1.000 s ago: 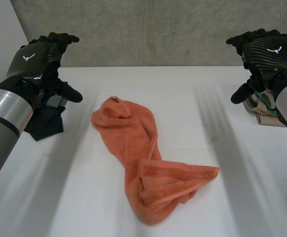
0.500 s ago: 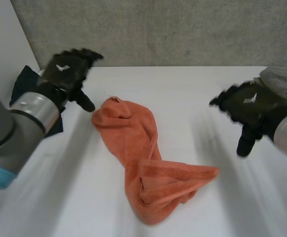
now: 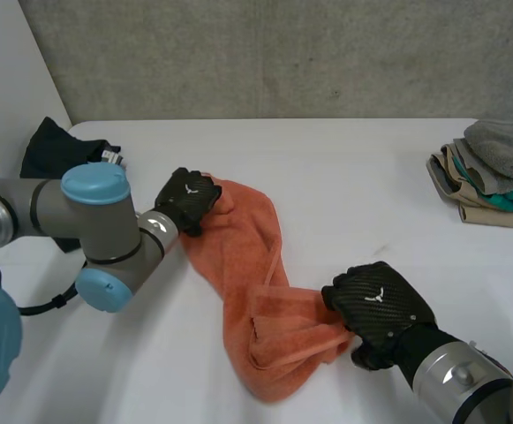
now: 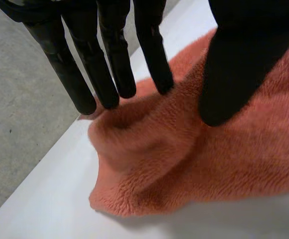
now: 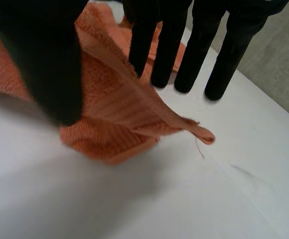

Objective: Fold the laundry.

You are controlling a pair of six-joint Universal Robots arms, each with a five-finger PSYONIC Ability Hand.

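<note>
Both our hands have come down from the air onto the orange towel (image 3: 243,256), which lies crumpled in the middle of the table (image 3: 344,177). Left hand (image 3: 188,199) is at its far end and right hand (image 3: 378,309) at the near corner, both with fingers straight, thumbs spread, straddling cloth, nothing pinched

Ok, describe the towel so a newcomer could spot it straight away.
On the white table, look midway between the dark cloth at the far left and the folded stack at the right. The towel lies there in a long rumpled strip, the only orange piece.
</note>
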